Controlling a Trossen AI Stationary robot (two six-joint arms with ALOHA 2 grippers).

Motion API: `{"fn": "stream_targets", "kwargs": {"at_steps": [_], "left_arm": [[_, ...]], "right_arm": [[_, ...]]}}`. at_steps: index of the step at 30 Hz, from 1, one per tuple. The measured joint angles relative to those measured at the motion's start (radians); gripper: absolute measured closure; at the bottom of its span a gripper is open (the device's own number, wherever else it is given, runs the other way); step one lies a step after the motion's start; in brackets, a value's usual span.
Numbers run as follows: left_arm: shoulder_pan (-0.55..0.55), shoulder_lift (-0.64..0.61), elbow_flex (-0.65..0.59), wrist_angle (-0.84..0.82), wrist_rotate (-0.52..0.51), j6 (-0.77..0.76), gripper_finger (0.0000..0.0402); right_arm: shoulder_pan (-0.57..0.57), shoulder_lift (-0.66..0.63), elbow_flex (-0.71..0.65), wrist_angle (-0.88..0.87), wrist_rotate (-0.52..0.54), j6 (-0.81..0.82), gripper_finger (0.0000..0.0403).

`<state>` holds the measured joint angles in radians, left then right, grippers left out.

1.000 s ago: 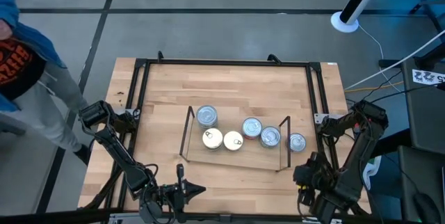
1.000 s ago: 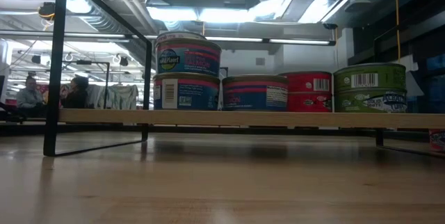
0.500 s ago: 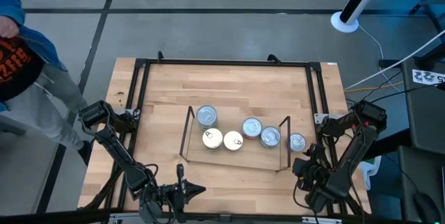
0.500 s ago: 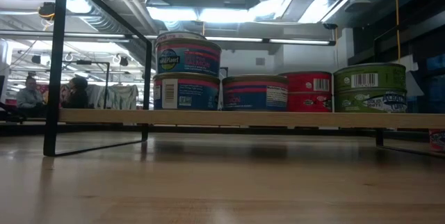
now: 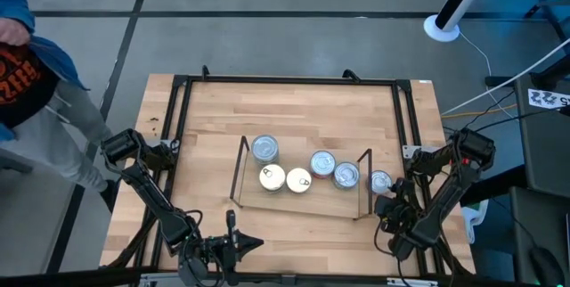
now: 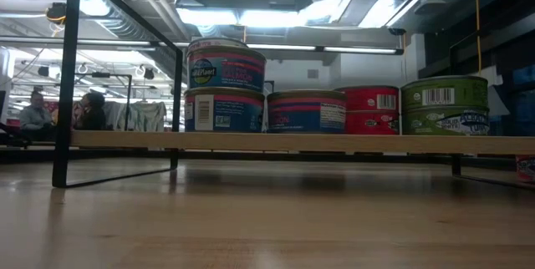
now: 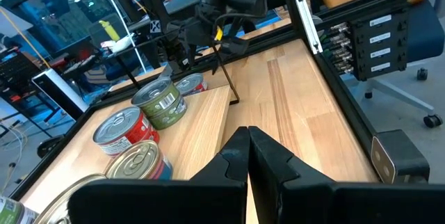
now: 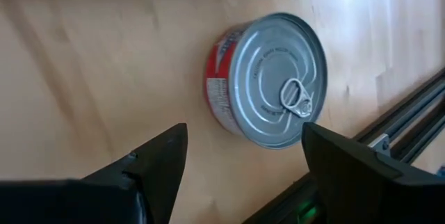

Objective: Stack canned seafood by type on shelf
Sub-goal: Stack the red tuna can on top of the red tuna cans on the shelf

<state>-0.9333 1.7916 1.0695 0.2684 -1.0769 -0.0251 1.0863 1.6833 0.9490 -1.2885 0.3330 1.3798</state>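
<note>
The right gripper (image 8: 240,165) hangs spread wide over the red-sided, silver-topped round tin (image 8: 268,78) lying on the table just outside the low light-wood shelf (image 5: 303,200); off-centre, one finger could shove it; the left gripper (image 7: 248,156) waits pressed together.

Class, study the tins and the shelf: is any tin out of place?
Yes. One red-labelled tin sits on the tabletop just outside the shelf, beyond its right wire upright. The right gripper, fingers open, hovers above it.

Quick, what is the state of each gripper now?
Left gripper: closed, holding nothing, parked at the table's near edge.
Right gripper: open, above the red-labelled tin off the shelf's right end, not touching it.
</note>
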Motion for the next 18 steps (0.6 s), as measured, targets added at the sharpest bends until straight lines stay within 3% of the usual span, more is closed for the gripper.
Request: {"fn": "stream_targets", "kwargs": {"at_steps": [18], "left_arm": [[0.023,0.000,0.000,0.000,0.000,-0.005,0.0400]], "right_arm": [[0.000,0.000,-0.112,0.190,0.007,0.001,0.0121]]}}
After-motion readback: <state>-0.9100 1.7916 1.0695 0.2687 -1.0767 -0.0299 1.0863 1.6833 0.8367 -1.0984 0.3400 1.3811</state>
